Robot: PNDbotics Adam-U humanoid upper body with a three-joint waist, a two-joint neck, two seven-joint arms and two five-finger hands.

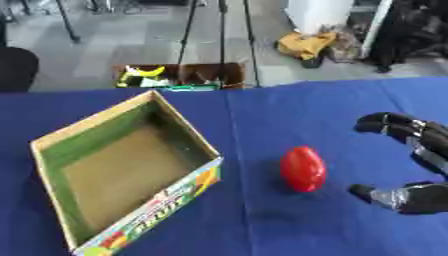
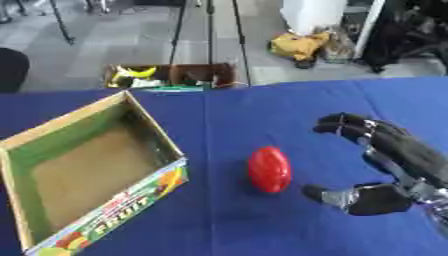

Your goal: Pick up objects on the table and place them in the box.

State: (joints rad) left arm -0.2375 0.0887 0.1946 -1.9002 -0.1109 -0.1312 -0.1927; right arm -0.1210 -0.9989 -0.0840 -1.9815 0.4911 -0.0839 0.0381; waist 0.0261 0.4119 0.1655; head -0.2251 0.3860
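Box front wall: nearest to you, the printed fruit-pattern side of the cardboard box (image 1: 166, 202) sits at the lower left, on the blue table (image 1: 289, 110).
Red object: your one visible thing to pick, a smooth red oval (image 1: 303, 168) (a fruit or vegetable by its look; you cannot tell which), lies on the cloth just right of the box, apart from its wall.
Your right hand: the right hand (image 2: 394, 165) comes in from the right edge and sits just beside the red oval, fingers arched above and thumb low, spread into a wide C that faces it. It touches nothing and grips nothing yet.
Gap: a strip of blue cloth shows between thumb tip and oval in both views.
Your left hand: not in either view.
Box inside: brown floor and green inner walls, with nothing in it as far as you can see.
Progress: judged from this, nothing is placed yet; the grasp, the lift and the carry to the box are all ahead of you.
Beyond the table: a second open carton (image 1: 179, 76) with a yellow item stands on the floor (not your concern).
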